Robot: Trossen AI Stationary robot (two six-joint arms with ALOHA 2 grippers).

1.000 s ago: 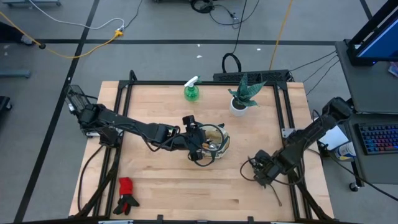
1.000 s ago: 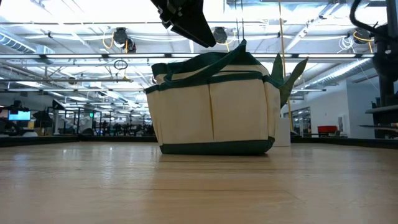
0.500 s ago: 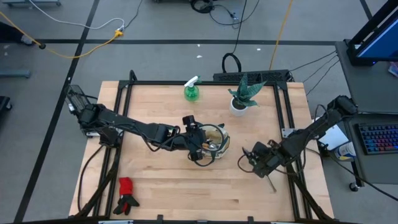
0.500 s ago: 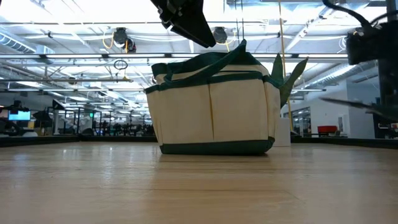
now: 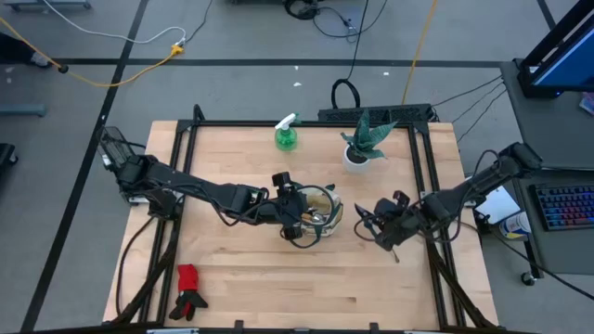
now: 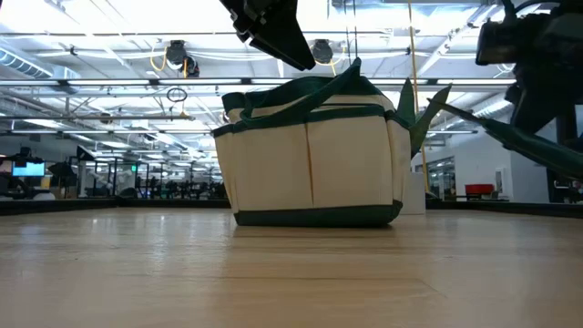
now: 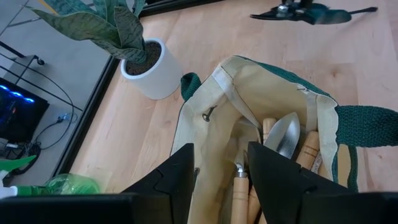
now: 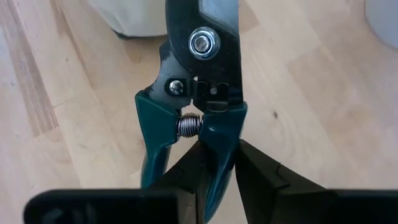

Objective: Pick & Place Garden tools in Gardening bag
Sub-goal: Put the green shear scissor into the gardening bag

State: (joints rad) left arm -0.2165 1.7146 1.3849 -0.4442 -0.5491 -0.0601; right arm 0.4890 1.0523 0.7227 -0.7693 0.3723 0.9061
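Wooden-handled tools [image 7: 292, 149] already sit in your bag [image 5: 320, 211] mid-counter. Right gripper [image 5: 379, 227] fingers clamp the shears [image 8: 199, 93]; left gripper [image 5: 299, 215] fingers apart over the bag rim. Spray bottle [image 5: 286, 135] and gloves [image 5: 188, 289] remain.

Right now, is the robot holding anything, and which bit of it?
Yes. The right gripper holds the pruning shears by one dark green handle, just below the spring. The left gripper holds nothing above the gardening bag.

No text, label, brand, number or sign can be read anywhere in these views.
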